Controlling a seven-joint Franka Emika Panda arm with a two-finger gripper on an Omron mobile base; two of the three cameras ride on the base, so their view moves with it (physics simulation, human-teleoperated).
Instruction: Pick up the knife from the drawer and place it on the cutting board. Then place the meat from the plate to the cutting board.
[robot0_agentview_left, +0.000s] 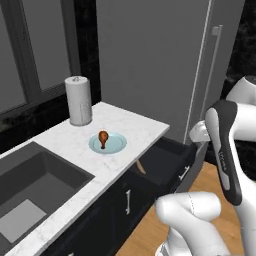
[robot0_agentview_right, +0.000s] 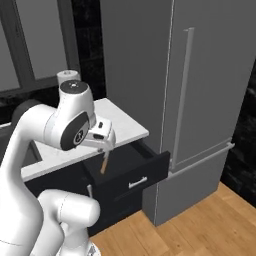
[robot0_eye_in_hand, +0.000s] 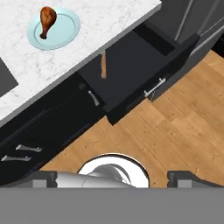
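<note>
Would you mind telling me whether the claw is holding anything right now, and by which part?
Nothing is held: the claw is open above the floor, and the knife lies in the drawer.

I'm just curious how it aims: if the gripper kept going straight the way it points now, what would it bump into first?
Probably the wooden floor in front of the open drawer. The hand view looks down there, its middle near the drawer's front edge, so depth is uncertain. The open gripper holds nothing.

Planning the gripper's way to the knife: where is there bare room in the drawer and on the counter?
Inside the drawer, the dark floor right of the knife is bare. On the counter, marble is free between plate and counter corner, and between plate and sink. Paper towel roll crowds the back.
</note>
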